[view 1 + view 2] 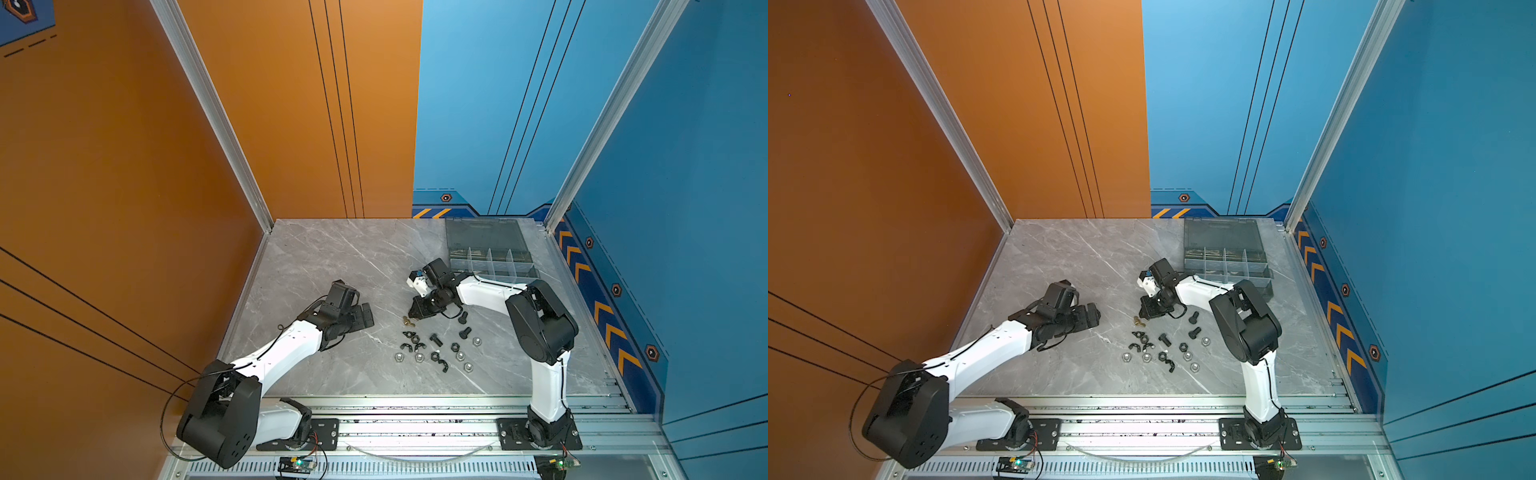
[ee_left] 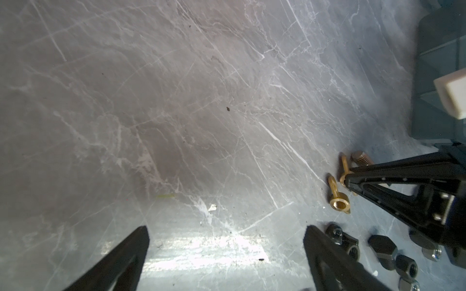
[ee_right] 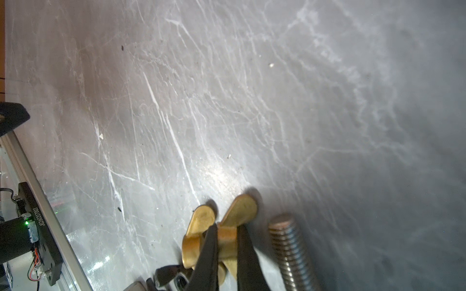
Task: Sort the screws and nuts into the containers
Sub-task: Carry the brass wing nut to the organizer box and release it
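My right gripper is clamped on a brass wing nut. The black tapered fingers pinch the hub, and one flat wing sticks out past the tips. I can't tell from here if it's off the surface or resting on it. In both top views it sits at 11 o'clock from the loose pile.

A second brass wing nut lies just beside it with its threaded bore showing. The silver bolt, coarse thread and flat end, lies next to the fingers, not gripped.

The left gripper is spread wide with nothing in it, at 9 o'clock from the pile.

Pile has stubby black hex bolts, shiny silver hex nuts and black wing nuts, all on the grey marble-look table.

The organiser box, smoky translucent plastic with clear dividers, is at 1 o'clock from the pile, lid folded back.
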Tool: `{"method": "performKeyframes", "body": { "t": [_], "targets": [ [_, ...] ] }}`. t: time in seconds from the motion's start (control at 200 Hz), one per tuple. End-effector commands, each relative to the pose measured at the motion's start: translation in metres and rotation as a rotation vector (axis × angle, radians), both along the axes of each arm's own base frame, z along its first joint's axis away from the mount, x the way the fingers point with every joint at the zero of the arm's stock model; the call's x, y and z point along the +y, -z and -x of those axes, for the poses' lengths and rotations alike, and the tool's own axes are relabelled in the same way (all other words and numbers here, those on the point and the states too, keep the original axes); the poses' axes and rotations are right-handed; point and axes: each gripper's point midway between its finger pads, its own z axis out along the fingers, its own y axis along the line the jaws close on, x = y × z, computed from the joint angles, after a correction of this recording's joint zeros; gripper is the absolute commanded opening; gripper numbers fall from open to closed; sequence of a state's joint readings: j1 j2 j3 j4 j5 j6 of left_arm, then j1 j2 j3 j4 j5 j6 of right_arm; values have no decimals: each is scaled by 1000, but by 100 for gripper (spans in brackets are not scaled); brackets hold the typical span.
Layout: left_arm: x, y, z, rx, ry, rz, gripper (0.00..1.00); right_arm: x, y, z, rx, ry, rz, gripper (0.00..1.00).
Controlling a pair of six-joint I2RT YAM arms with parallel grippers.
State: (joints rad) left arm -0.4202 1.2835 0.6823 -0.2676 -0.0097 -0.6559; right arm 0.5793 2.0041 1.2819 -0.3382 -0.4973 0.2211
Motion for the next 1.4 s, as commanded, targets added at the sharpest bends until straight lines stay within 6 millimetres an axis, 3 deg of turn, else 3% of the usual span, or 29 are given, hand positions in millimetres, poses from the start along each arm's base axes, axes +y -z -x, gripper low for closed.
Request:
{"method": "performKeyframes", "body": {
  "t": [0.0,0.18,0.315,0.436,0.576,0.751,0.916,1.161,1.397],
  "targets": [
    [-8,-7,-3,-2,8,18,98,1,-14,1,-9,-25,-29,0],
    [-15,-12,-6,-24,15,62,98,2,-59,-5,-59,-37,-139,0],
    [-22,-18,-8,-51,32,96,98,-12,-94,-16,-104,-3,-204,0],
    [-23,-21,-9,-62,33,102,98,-39,-116,-36,-155,71,-217,0],
    [-30,-29,-13,-98,42,129,98,-82,-126,-67,-214,194,-175,0],
    [-34,-33,-16,-107,47,143,98,-135,-119,-102,-278,330,-15,0],
    [-40,-35,-18,-98,65,149,98,-163,-103,-123,-296,349,127,0],
    [-45,-36,-17,-91,83,160,98,-182,-80,-142,-274,363,240,0],
    [-46,-38,-17,-92,79,160,98,-187,-62,-146,-245,358,271,0]
  ]
}}
